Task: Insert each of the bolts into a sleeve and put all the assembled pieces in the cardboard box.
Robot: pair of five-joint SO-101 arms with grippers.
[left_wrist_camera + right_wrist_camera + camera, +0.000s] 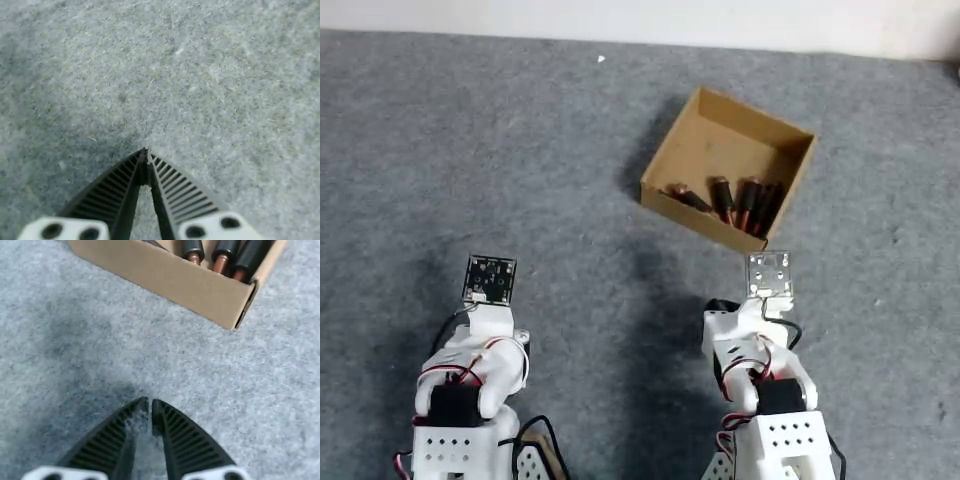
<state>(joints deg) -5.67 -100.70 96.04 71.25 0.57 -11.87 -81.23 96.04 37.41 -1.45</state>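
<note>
The cardboard box (670, 162) sits on the grey carpet at centre right, and its near wall (170, 277) faces the right arm. Inside lie several copper bolts in black sleeves (745, 203), their ends (220, 257) peeking over the box wall. My right gripper (150, 407) is shut and holds nothing, hovering over the carpet just short of the box. My left gripper (146, 156) is shut and holds nothing above bare carpet. In the high view one arm (488, 300) is drawn back at lower left and the other (765, 300) at lower right.
Grey carpet (520, 150) covers the whole work area. A pale wall edge (720, 20) runs along the far side. Cables (545, 440) trail by the arm bases near the front.
</note>
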